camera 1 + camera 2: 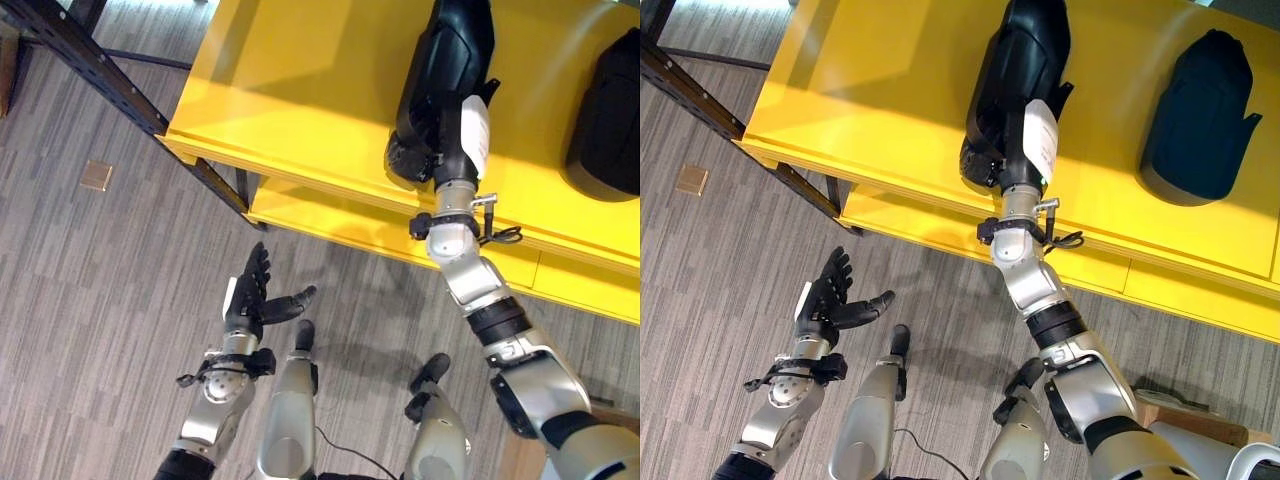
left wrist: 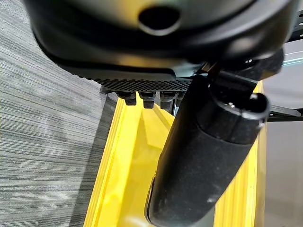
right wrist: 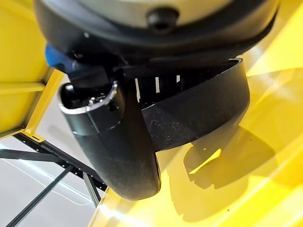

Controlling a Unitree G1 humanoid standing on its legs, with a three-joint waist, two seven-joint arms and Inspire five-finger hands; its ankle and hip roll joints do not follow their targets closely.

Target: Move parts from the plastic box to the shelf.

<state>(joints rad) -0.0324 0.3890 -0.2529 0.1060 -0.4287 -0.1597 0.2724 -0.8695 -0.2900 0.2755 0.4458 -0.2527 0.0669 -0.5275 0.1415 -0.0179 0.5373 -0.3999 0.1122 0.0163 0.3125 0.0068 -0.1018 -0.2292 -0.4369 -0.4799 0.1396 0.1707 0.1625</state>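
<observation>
Nearest, the left hand (image 1: 250, 300) hovered low over the grey striped floor (image 1: 90, 330), well short of the shelf, its fingers (image 1: 830, 275) straight and spread and its thumb (image 1: 295, 300) held out to the side; it carried nothing. In its own wrist view the thumb (image 2: 208, 156) stood out long and dark in front of the yellow shelf edge (image 2: 106, 179), with the fingertips (image 2: 147, 97) in a short row beside it.

Farther out, the right arm reached up from the lower right to the yellow shelf (image 1: 290, 110), and the right hand (image 1: 1025, 150) held a large black part (image 1: 1015, 70) just above the top board close to the front edge. A white cover (image 1: 474, 135) showed on the hand, against the part's near end. From the right wrist view the thumb (image 3: 113, 146) curved down beside a black band-like edge of the part (image 3: 199, 109), with the yellow board (image 3: 255, 189) beneath.

Beyond that, to the right on the same board, a second black part (image 1: 1200, 110) lay well apart from the first. A lower yellow board (image 1: 330, 225) ran under the front edge, and a dark metal frame bar (image 1: 100, 70) slanted across the floor at the far left. A small tan square (image 1: 96, 175) sat on the floor near that bar.
</observation>
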